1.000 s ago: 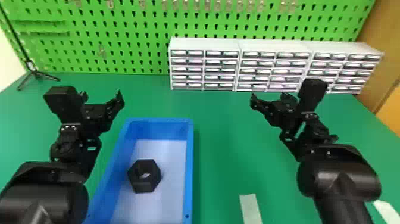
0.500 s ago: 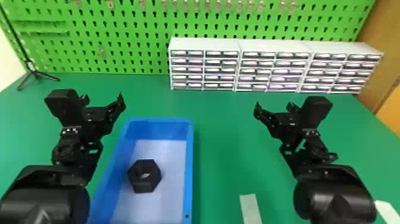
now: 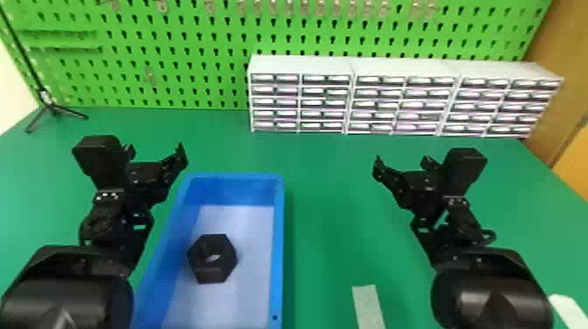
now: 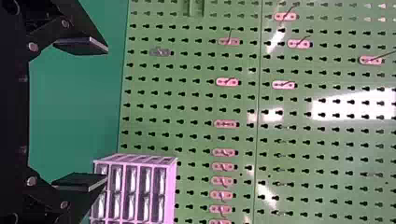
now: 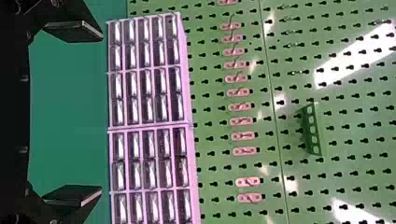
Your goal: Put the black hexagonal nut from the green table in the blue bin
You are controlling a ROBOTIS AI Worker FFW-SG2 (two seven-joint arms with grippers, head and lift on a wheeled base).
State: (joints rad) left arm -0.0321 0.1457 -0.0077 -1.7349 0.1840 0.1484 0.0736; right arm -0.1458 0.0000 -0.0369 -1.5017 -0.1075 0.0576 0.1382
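Green table [image 3: 323, 188] sits under everything, flat and smooth. Two black claws are over it, one on each side of the blue bin [image 3: 279, 245]. The left claw [image 3: 155, 151] is by the bin's far left corner. Its two fingers are spread wide, with nothing between them. The right claw [image 3: 402, 162] is well off to the right of the bin. Its fingers are spread wide too, and they hold nothing.

The nut [image 3: 212, 269] is in the bin. It is black with six sides, and it lies flat with its hole facing up. It is nearer the bin's left wall than its right one.

Right of the bin, a pale strip [image 3: 369, 306] is on the table. Behind the bin and off to the right are white drawers [image 3: 302, 65] in a row. Farther behind the bin is a green board [image 3: 197, 48] full of holes, with hooks [image 4: 226, 124] on it. A thin black stand [image 3: 51, 107] is behind the bin, far to the left.
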